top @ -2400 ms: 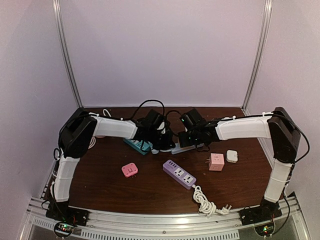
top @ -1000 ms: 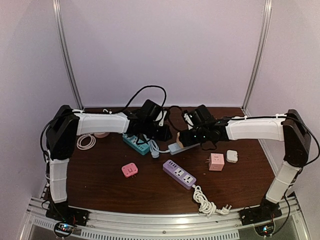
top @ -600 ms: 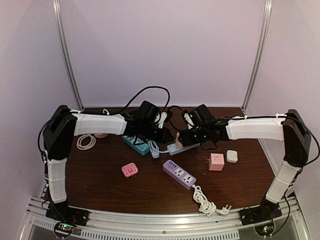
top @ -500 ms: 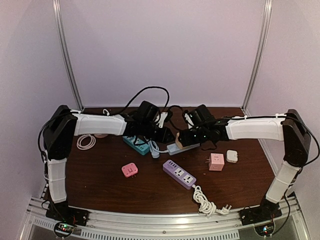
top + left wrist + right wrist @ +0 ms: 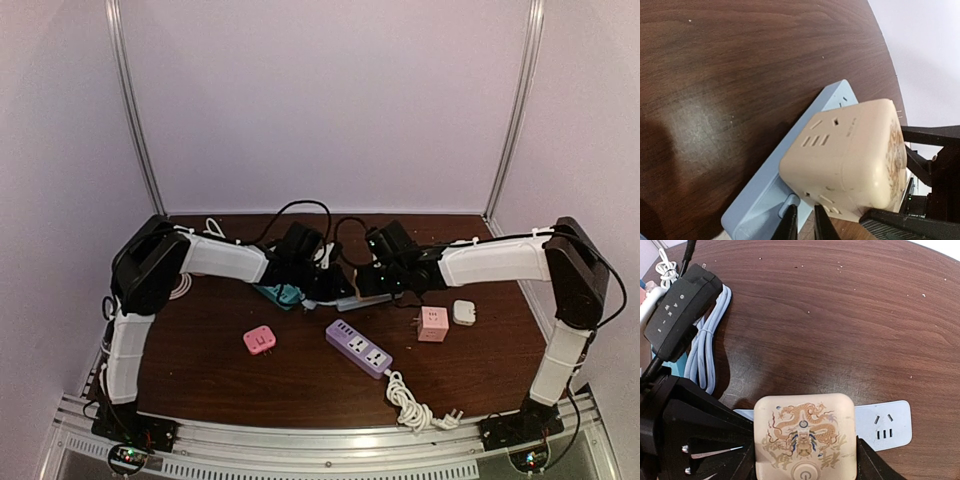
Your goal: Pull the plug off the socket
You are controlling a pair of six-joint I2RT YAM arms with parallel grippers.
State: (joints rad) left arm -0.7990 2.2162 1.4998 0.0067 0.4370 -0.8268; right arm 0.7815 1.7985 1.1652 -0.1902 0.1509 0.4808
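A cream cube plug with a dragon print (image 5: 805,440) sits plugged into a light blue power strip (image 5: 885,425). My right gripper (image 5: 805,452) is shut on the cube, with black fingers (image 5: 715,445) against its left and right sides. In the left wrist view the cube (image 5: 850,155) stands on the strip (image 5: 805,145). My left gripper (image 5: 805,222) is there with its two thin fingers almost together, pressing on the strip's end beside the cube. From above, both grippers (image 5: 318,277) (image 5: 372,278) meet over the strip (image 5: 355,298) and hide the cube.
A teal power strip (image 5: 275,293) lies under the left arm. A pink cube (image 5: 260,340), a purple strip (image 5: 358,347), a pink adaptor (image 5: 432,323), a white adaptor (image 5: 464,311) and a coiled white cable (image 5: 415,405) lie nearer. A bundled cable (image 5: 705,350) lies beside the strip.
Both arms have hardly moved over the light blue strip. The left gripper is still at the strip's end, and the cube is now hidden from above.
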